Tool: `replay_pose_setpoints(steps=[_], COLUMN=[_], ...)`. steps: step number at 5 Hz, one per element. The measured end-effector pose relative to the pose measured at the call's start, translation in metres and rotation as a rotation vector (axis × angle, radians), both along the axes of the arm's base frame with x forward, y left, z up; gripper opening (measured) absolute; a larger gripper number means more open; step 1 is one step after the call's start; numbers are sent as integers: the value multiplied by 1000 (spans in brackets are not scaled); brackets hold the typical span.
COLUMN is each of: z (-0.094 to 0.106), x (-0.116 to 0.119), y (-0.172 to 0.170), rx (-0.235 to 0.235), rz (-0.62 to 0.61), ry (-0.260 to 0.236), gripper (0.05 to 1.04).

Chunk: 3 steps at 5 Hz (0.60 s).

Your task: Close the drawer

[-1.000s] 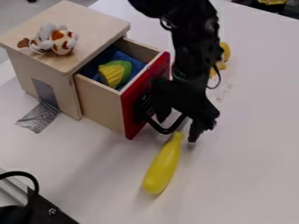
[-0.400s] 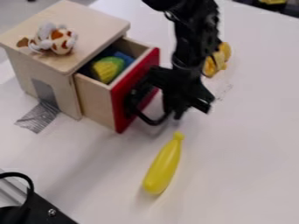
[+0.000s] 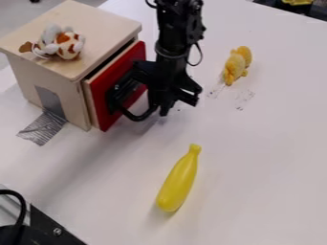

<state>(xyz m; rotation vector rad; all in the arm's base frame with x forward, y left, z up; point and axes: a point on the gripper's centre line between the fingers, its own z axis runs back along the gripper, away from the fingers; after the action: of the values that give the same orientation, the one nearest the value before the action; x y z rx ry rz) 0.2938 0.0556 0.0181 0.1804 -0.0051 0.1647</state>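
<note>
- The drawer (image 3: 117,71), nearly closed, lies just left of the gripper (image 3: 165,107), in the cabinet (image 3: 67,98) by the table's (image 3: 256,158) upper-left edge.
- Its red front slants toward upper right; the remaining push likely goes leftward, into the cabinet.
- The arm (image 3: 174,40) hangs steeply from above; whether the gripper is open or closed, one cannot tell.

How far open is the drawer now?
Nearly shut: the drawer's red front stands just off the wooden cabinet, with only a thin strip of drawer side showing between them.
</note>
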Motion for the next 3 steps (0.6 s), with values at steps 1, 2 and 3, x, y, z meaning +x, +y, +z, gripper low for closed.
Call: replay_pose_setpoints(steps=[1, 2, 3], z=[-3, -4, 20], x=[-2, -11, -6], y=[7, 6, -11], rx=[0, -42, -102], rz=[25, 103, 37], ry=[35, 76, 30], gripper=[146, 367, 684])
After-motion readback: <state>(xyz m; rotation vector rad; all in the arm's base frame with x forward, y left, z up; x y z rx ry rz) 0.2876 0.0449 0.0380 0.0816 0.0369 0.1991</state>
